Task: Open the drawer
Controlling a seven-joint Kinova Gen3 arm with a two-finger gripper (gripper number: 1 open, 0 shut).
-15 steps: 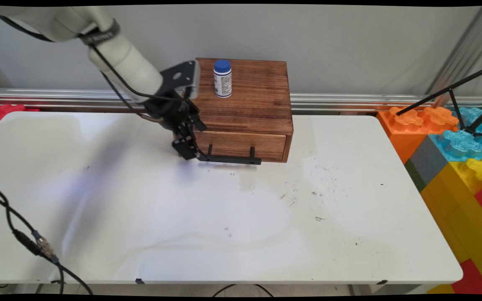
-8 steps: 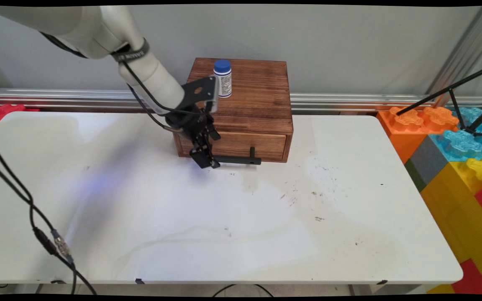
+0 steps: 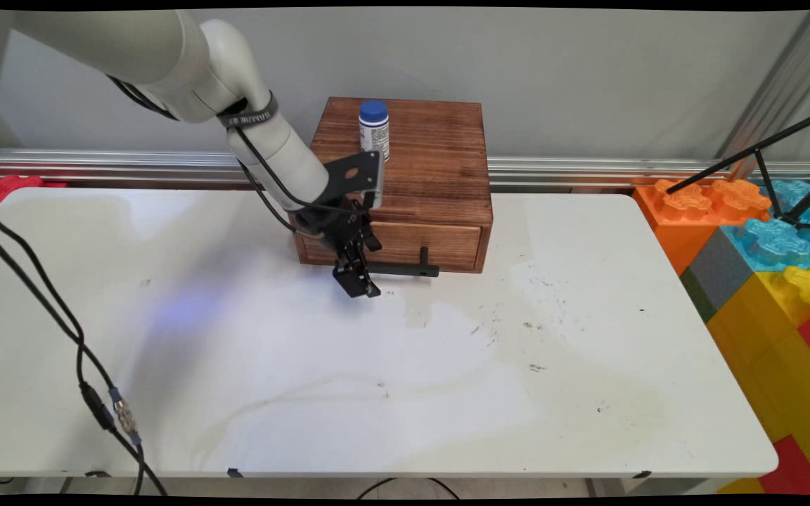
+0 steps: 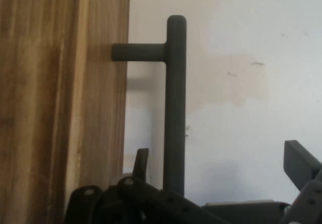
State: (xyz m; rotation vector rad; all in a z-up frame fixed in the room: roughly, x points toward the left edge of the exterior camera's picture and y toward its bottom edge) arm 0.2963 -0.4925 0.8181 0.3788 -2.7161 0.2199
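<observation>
- Fingers of the gripper [image 3: 358,283] look spread apart in main view, tips at the left end of the black bar handle [image 3: 405,269]; grip on it not confirmed here.
- Main view: wooden drawer box [image 3: 419,176] sits at table's [image 3: 588,365] far edge, dark stained top, lighter drawer front [image 3: 447,244], drawer looks shut or nearly so.
- Blue-capped white bottle [image 3: 374,131] stands upright on box top, toward its left rear.
- Arm comes down from upper left, wrist tilted, gripper pointing down to the right, in front of box's left front corner.
- Wide bare table in front and to the right; coloured block wall [image 3: 770,281] off the right edge.
- Hand view: fingers [image 4: 302,158] open wide, one either side of the handle [image 4: 174,108], bar closer to the left one, neither pad seen touching.
- Drawer front [image 4: 60,103] fills left side; one handle post joins it near the top.
</observation>
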